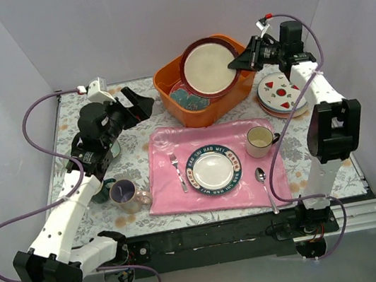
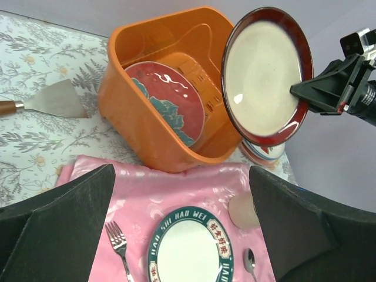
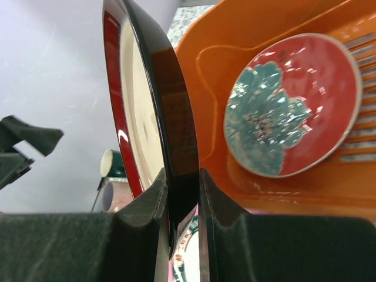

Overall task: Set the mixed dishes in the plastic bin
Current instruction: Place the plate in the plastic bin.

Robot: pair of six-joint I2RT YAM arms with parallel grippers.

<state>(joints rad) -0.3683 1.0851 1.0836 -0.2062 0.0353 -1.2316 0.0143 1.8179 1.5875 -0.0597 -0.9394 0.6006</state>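
The right gripper [image 3: 183, 194] is clamped on the rim of a plate [image 1: 210, 67], one finger on each face; the plate has a cream centre and a dark red border, and it hangs steeply tilted at the gripper's left side, above the right part of the orange plastic bin [image 1: 198, 114]; contact between its lower edge and the bin wall cannot be determined. The teal floral plate [image 2: 167, 100] lies inside the bin, leaning on the ribbed floor and wall, below and left of the held plate. The left gripper [image 1: 137, 102] is fully spread and holds nothing; it hovers left of the bin, facing it, well apart from both plates. The stacked white plates with red fruit marks [image 1: 282, 92] lie on the table just right of the bin, beneath the right arm. The lavender-lined mug [image 1: 123, 193] and the dark green mug [image 1: 103, 190] stand beside the left arm, near the front edge.
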